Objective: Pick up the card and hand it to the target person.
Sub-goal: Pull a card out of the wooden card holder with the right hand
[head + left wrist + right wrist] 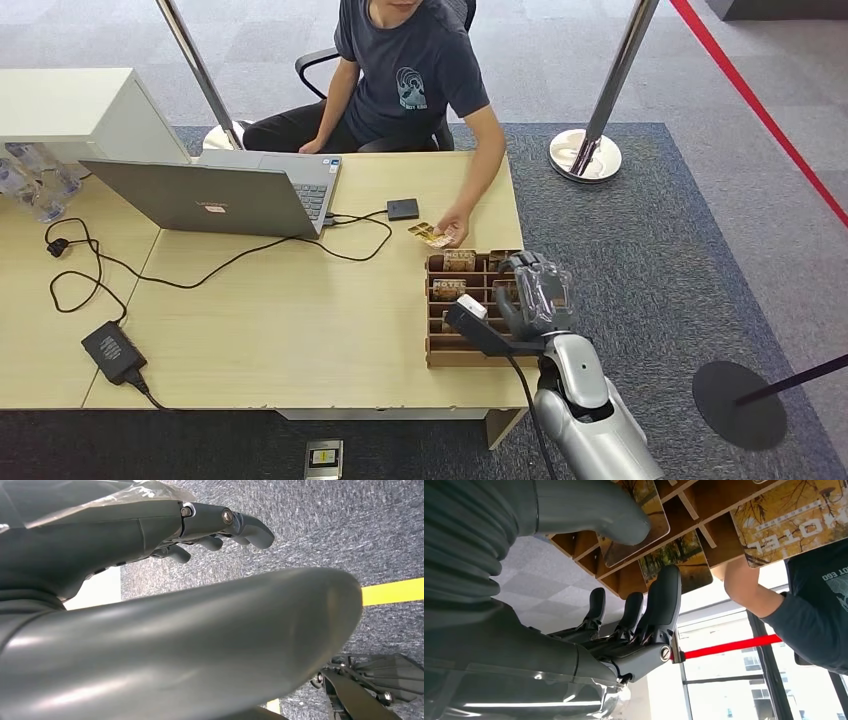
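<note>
The robot's right hand (535, 290) is reaching into the wooden slotted card rack (438, 345), thumb and fingers closing around an autumn-printed hotel card (636, 522) to lift it out.

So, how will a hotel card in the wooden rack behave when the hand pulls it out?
The card looks thin, flat and glossy, so it is probably stiff, light and slippery. Standing in a narrow slot of the wooden rack, it may catch on the dividers if the right hand tilts it.
</note>
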You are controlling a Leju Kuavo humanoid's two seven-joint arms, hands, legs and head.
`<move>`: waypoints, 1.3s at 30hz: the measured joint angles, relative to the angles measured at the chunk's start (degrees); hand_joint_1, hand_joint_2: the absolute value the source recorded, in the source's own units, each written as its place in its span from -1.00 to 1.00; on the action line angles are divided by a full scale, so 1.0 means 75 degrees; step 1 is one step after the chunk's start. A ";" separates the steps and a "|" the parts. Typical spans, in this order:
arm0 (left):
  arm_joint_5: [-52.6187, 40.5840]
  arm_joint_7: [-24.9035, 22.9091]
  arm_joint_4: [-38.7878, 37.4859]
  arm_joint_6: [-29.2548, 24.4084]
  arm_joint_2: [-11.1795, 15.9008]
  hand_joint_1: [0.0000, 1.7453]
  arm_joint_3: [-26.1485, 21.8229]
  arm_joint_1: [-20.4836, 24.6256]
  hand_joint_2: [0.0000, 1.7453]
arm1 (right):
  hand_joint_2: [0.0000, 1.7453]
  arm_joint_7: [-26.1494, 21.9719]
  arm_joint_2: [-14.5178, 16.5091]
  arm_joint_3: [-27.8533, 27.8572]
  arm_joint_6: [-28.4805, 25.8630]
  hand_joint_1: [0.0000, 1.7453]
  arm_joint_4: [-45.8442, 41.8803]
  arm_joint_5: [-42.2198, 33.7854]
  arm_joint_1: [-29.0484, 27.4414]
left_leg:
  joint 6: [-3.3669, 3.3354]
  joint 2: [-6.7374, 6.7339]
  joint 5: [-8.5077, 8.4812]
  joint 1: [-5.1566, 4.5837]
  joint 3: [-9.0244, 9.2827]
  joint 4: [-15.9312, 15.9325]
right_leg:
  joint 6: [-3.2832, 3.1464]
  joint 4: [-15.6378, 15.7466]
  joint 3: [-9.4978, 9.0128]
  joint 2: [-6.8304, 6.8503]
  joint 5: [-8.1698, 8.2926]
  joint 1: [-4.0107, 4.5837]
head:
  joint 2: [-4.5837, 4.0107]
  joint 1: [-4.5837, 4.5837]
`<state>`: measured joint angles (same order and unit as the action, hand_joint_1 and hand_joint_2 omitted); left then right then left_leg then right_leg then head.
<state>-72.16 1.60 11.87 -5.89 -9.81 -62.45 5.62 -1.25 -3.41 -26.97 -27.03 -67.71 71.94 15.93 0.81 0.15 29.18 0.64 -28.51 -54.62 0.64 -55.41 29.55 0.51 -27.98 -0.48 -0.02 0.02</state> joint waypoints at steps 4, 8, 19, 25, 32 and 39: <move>0.0001 -0.0020 -0.0002 0.0026 0.0000 -1.00 0.0000 -0.0001 -1.00 | 1.00 0.0000 0.0001 0.0004 -0.0004 -0.06 0.0133 -0.0043 0.0020 | 0.0000 0.0000 0.0000 0.0000 0.0000 0.0000 | 0.0000 0.0000 0.0000 0.0000 0.0000 0.0000 | 0.0000 0.0000; -0.0001 -0.0028 -0.0003 0.0026 0.0000 -1.00 0.0000 -0.0002 -1.00 | 1.00 0.0001 0.0009 0.0027 -0.0019 -0.04 0.0279 -0.0088 0.0043 | 0.0000 0.0000 0.0000 0.0000 -0.0001 0.0000 | 0.0000 0.0000 0.0000 0.0000 0.0000 0.0000 | 0.0000 0.0000; -0.0010 -0.0015 -0.0007 0.0025 -0.0001 -1.00 0.0000 -0.0002 -1.00 | 1.00 0.0079 0.0079 0.0060 -0.0008 0.09 0.0493 -0.0039 0.0079 | 0.0000 0.0000 0.0000 0.0000 0.0000 0.0000 | 0.0000 0.0000 0.0000 0.0000 0.0000 0.0000 | 0.0000 0.0000; -0.0071 0.0010 -0.0015 0.0027 -0.0003 -1.00 0.0000 -0.0002 -1.00 | 1.00 0.0139 0.0084 0.0181 -0.0010 0.13 0.0480 0.0023 0.0070 | 0.0000 0.0000 0.0000 0.0000 0.0001 0.0000 | 0.0000 0.0000 0.0000 0.0000 0.0000 0.0000 | 0.0000 -0.0001; -0.0071 0.0018 -0.0029 0.0028 -0.0003 -1.00 0.0000 -0.0002 -1.00 | 1.00 0.0143 0.0090 0.0203 0.0015 0.22 0.0467 0.0068 0.0069 | 0.0000 0.0000 0.0000 0.0000 0.0001 -0.0001 | 0.0000 0.0000 0.0000 0.0000 0.0000 0.0000 | 0.0001 0.0000; -0.0063 0.0025 -0.0032 0.0025 -0.0006 -1.00 0.0000 -0.0001 -1.00 | 1.00 0.0123 0.0122 0.0239 0.0045 0.31 0.0467 0.0143 0.0071 | 0.0000 -0.0001 0.0000 0.0000 0.0005 -0.0001 | 0.0000 0.0000 -0.0003 0.0000 0.0000 0.0000 | 0.0001 0.0000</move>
<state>-72.63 1.79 11.63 -5.70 -9.86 -62.45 5.61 -0.32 -2.49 -25.18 -26.69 -64.21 73.01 16.47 0.81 0.14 29.18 0.64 -28.47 -54.62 0.64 -55.41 29.53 0.51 -27.98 -0.48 -0.02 0.02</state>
